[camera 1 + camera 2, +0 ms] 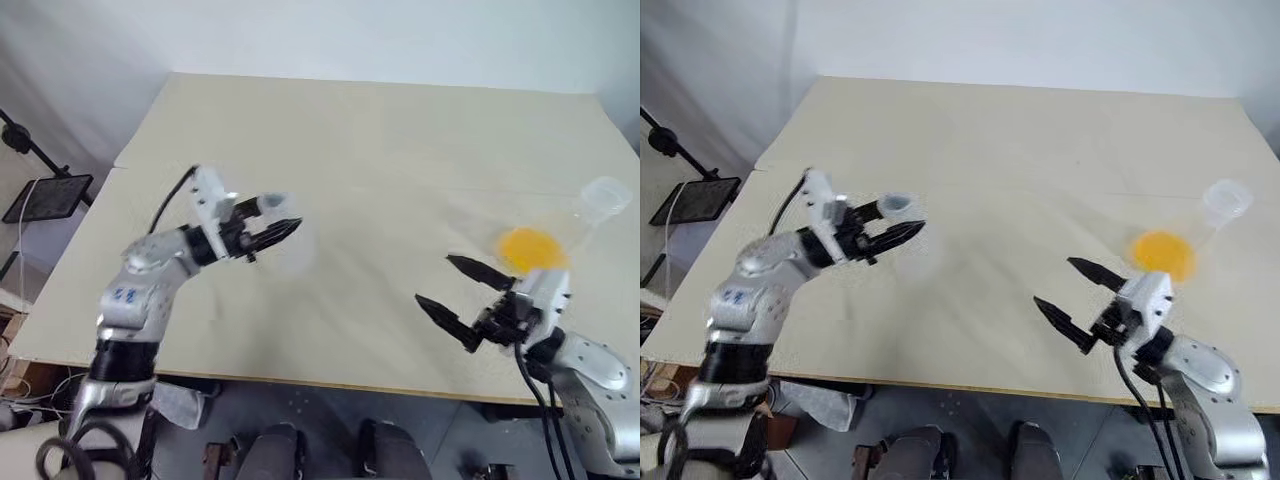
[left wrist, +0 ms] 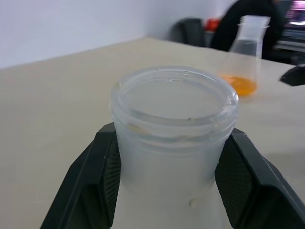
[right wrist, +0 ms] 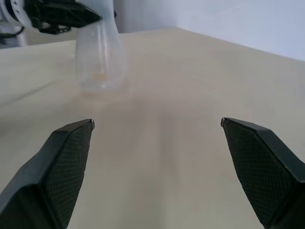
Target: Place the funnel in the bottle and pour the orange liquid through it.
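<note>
Two left fingers (image 2: 105,176) clamp the bottle (image 2: 174,143) by its neck.

The bottle (image 2: 174,143) at centre frame is cloudy, translucent plastic with a smooth rim, gripped by matt black jaws with finely textured pads (image 2: 108,183), over a smooth matt beige tabletop (image 1: 380,150); the upper-right flask (image 2: 244,57) looks clear and glossy.

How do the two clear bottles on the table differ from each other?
The bottle on the robot's left looks empty, while the other flask holds the orange liquid at its base. The left claw grips the bottle's neck; the flask stands free, beyond the open right claw. Both are clear plastic with wide bases and short open necks.
</note>
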You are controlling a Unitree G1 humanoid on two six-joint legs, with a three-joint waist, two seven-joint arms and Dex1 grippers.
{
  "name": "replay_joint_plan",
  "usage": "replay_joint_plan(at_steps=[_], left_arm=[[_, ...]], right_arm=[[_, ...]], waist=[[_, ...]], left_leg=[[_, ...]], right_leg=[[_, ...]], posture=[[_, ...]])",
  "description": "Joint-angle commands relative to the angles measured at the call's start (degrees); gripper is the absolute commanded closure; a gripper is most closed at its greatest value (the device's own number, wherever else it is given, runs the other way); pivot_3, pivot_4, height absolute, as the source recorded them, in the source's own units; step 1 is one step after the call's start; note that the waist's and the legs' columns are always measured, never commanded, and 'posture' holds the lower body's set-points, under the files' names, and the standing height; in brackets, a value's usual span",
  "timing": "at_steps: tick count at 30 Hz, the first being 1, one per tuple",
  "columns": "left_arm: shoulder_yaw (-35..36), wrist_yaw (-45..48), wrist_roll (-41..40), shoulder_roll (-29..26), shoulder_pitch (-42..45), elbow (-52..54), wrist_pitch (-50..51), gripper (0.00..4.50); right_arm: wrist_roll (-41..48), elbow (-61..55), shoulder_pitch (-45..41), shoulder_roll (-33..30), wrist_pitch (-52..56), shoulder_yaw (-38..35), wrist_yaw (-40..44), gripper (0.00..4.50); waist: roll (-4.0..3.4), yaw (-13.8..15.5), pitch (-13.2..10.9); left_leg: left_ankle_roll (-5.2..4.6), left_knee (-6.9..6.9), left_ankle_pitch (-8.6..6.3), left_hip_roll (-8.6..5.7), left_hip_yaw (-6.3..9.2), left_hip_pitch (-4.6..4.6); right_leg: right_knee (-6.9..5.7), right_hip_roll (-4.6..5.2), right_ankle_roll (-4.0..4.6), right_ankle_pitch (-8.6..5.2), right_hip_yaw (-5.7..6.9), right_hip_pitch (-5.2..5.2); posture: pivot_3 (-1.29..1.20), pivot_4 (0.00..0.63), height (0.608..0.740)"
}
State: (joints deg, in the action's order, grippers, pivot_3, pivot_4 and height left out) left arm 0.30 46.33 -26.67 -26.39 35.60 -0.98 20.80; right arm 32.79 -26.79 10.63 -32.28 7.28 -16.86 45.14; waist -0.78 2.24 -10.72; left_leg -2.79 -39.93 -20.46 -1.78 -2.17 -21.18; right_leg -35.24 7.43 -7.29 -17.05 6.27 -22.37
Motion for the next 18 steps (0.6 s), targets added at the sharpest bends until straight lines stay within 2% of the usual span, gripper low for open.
replay_joint_plan(at_steps=[1,5,11,18], left_arm=[[-3.94,2.61,2.46,3.79,4.34,-6.0,-2.6,2.14],[-9.67,6.71,8.52,10.55,12.15,-19.96,-10.65,2.14],[-10.33,5.8,13.99,17.62,18.62,-34.77,-22.08,2.14],[-9.91,5.06,17.92,21.87,23.61,-45.84,-29.66,2.14]], right_arm=[[1.06,-5.6,5.97,1.31,-0.98,-6.06,-2.83,0.0],[-0.21,-8.88,14.92,4.95,-3.37,-11.03,-5.38,0.0],[-1.44,-12.76,17.53,7.94,-4.34,-10.06,-8.84,0.0],[-2.33,-14.36,18.98,10.01,-5.23,-7.8,-10.0,0.0]], waist=[[0.02,0.21,-0.01],[0.05,0.96,-0.02],[0.12,-0.22,-0.07],[0.13,0.22,-0.07]], left_leg=[[0.0,0.0,0.0,-0.01,-0.03,0.0],[-0.09,-0.03,0.05,-0.01,-0.11,-0.06],[-0.15,0.0,0.08,0.07,-0.58,-0.01],[-0.2,0.01,0.11,0.01,-0.58,-0.03]], right_leg=[[0.01,-0.01,-0.01,0.0,0.04,0.0],[0.12,-0.07,-0.04,0.02,0.07,0.02],[0.23,-0.07,-0.05,0.02,-0.16,-0.07],[0.24,0.0,-0.07,0.03,-0.15,-0.07]], posture=[[0.0,0.15,0.74],[0.0,0.15,0.74],[0.0,0.15,0.74],[0.0,0.15,0.74]])
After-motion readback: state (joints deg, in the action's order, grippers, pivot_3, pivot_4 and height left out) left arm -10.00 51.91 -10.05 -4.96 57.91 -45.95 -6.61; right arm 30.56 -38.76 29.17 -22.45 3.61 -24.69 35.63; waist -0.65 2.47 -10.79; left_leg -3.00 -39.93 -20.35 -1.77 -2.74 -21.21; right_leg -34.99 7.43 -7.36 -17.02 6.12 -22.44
